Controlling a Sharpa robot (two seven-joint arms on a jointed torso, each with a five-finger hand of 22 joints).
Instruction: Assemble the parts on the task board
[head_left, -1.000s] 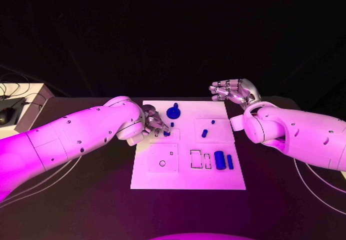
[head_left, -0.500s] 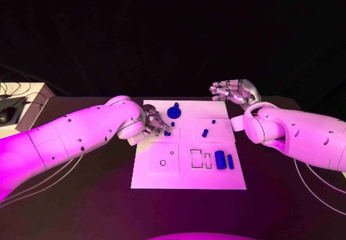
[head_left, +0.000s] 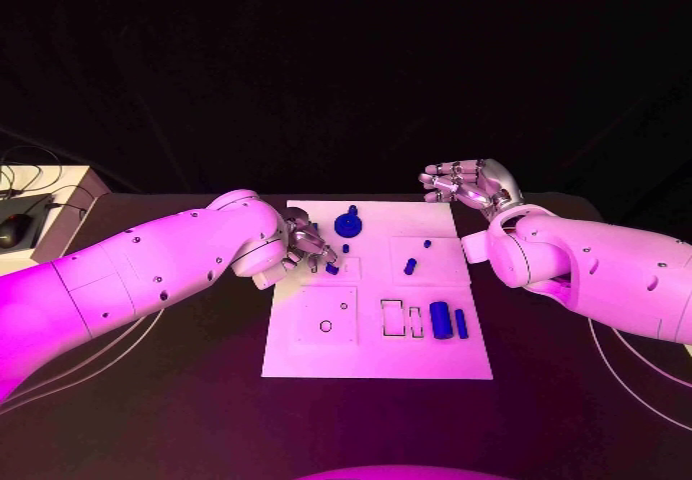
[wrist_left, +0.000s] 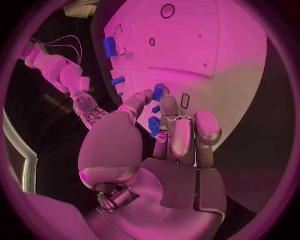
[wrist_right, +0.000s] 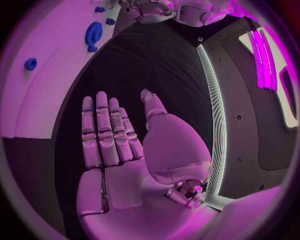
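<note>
The left hand (head_left: 306, 245) is pinching a small blue part (head_left: 333, 267) on the task board (head_left: 375, 345), while the right hand (head_left: 469, 183) is staying spread out, holding nothing.

You're looking at a robotics lab or demo booth: a black tabletop (head_left: 173, 420) ringed by black curtains (head_left: 346, 90), a white task board (head_left: 375, 350), loose cables (head_left: 29, 165) beside a white box (head_left: 65, 215) at the edge
</note>
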